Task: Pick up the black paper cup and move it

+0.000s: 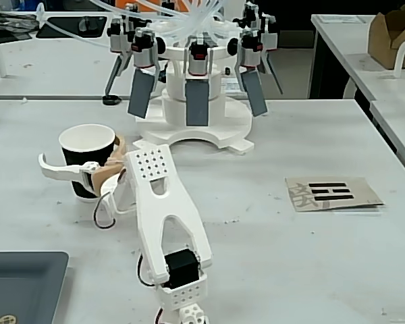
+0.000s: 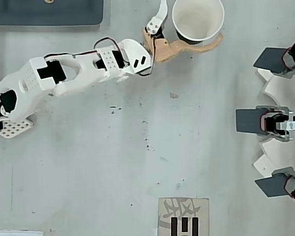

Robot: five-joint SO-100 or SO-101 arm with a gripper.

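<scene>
The white arm (image 1: 163,223) stretches across the grey table (image 1: 270,236) toward its left side in the fixed view, and the gripper (image 1: 77,165) is right at the black paper cup (image 1: 88,158), which stands upright with its white inside showing. From overhead the cup (image 2: 197,20) sits at the top edge of the picture, mouth open to the camera, and the gripper (image 2: 182,24) has its fingers spread wide: the tan finger (image 2: 187,48) curves along the cup's lower side, looking as if it touches the wall, while the white finger (image 2: 160,14) reaches up along the other side, just beside the rim. The fingers sit apart around the cup, not clamped on it, and the cup's base rests on the table. Behind it stands a white round stand (image 1: 196,115) carrying several dark grey paddles. A cardboard card (image 1: 332,193) with black bars lies flat, well away from the cup. A dark tray (image 1: 23,283) sits at the near corner.
</scene>
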